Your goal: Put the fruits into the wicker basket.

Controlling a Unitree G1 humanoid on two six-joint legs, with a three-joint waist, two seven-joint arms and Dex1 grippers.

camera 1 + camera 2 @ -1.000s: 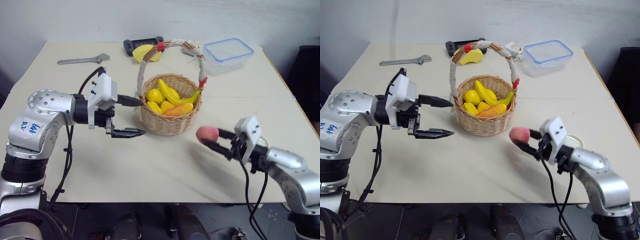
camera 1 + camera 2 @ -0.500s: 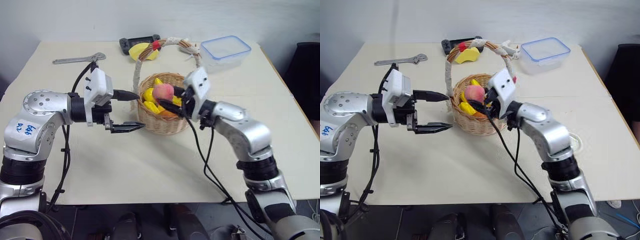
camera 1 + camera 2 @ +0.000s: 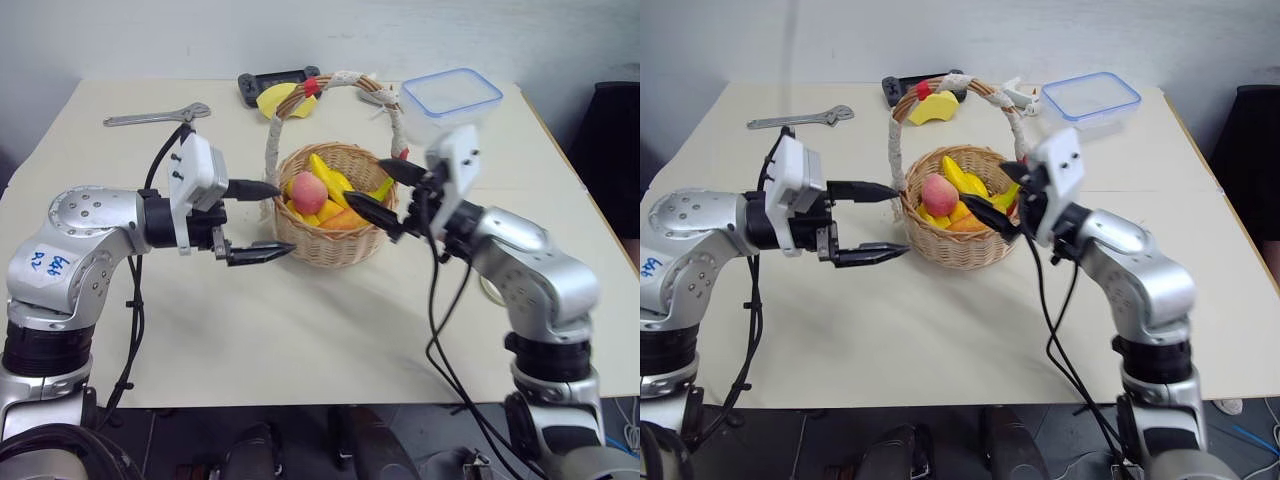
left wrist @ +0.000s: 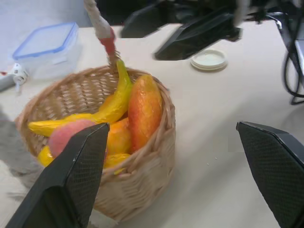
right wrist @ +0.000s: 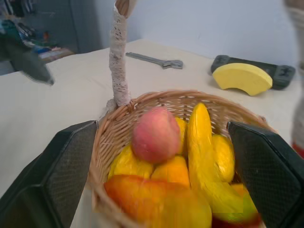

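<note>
In the wicker basket [image 3: 340, 235] the peach [image 3: 309, 191] now lies, released.

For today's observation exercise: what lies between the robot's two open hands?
The wicker basket of fruit, with the peach on top, sits between the left hand and right hand, seen from the head views.

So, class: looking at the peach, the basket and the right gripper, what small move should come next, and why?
Probably draw the right gripper back from the wicker basket. Its fingers stand open and empty at the rim, while the peach rests on the other fruit inside, beside the mango, so nothing is left to place.
</note>
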